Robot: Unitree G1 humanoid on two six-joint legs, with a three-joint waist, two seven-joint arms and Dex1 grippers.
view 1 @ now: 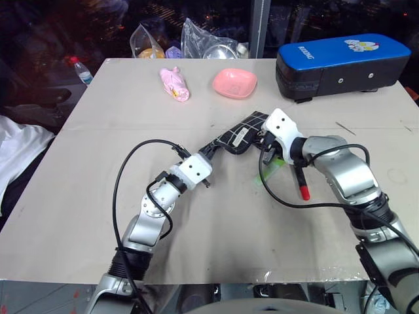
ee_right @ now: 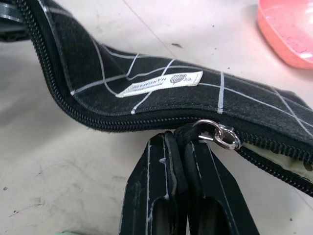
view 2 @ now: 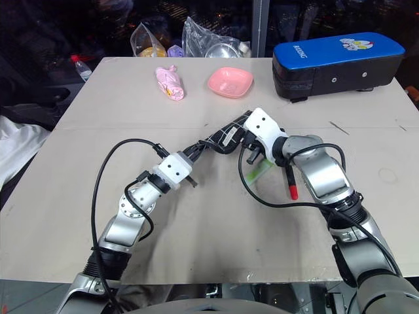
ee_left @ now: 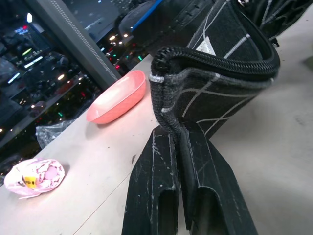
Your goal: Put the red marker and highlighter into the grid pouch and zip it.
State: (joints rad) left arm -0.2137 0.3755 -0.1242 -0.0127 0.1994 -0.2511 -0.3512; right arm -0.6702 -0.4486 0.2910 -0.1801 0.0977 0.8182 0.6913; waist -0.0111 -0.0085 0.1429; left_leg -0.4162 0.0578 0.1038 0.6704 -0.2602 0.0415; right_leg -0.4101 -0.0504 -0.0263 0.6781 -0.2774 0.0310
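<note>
The grid pouch (view 1: 236, 139), black with white lines and a small white label (ee_right: 161, 82), is held up off the table between both grippers. My left gripper (ee_left: 178, 132) is shut on the pouch's near end. Closed on the zipper pull (ee_right: 217, 133) is my right gripper (ee_right: 178, 139); the zipper is closed on one side of the pull and gapes on the other, showing pale lining. The red marker (view 1: 302, 183) lies on the table beside my right forearm. The light-green highlighter (view 2: 258, 171) lies on the table under the right arm's cable, partly hidden.
A pink bowl (view 1: 234, 83) and a crumpled pink bag (view 1: 174, 84) sit beyond the pouch. The big blue-and-black case (view 1: 340, 62) stands at the back right. Clear plastic bags (view 1: 209, 42) and a bottle (view 1: 81, 70) are at the far edge.
</note>
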